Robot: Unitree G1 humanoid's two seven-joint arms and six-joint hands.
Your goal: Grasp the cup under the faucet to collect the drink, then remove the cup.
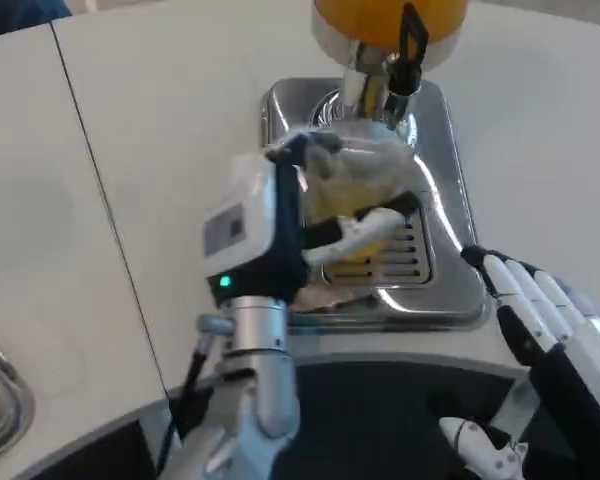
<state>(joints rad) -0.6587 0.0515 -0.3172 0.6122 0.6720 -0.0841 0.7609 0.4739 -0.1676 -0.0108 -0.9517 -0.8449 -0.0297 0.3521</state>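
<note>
A clear plastic cup point(365, 175) with yellow drink in it is held above the steel drip tray point(450, 200), right under the faucet point(380, 90) of the orange drink dispenser point(390, 20). My left hand point(280, 225) grips the cup from its left side, fingers wrapped round the front of it. The black tap lever point(412, 45) sticks out above the spout. My right hand point(535, 310) hovers at the tray's front right corner, fingers stretched out and apart, holding nothing.
The slotted grate point(405, 255) lies in the tray in front of the cup. A seam point(100, 190) runs across the white table on the left. A metal object point(0, 395) sits at the left edge. The table's curved front edge point(400, 360) is near my body.
</note>
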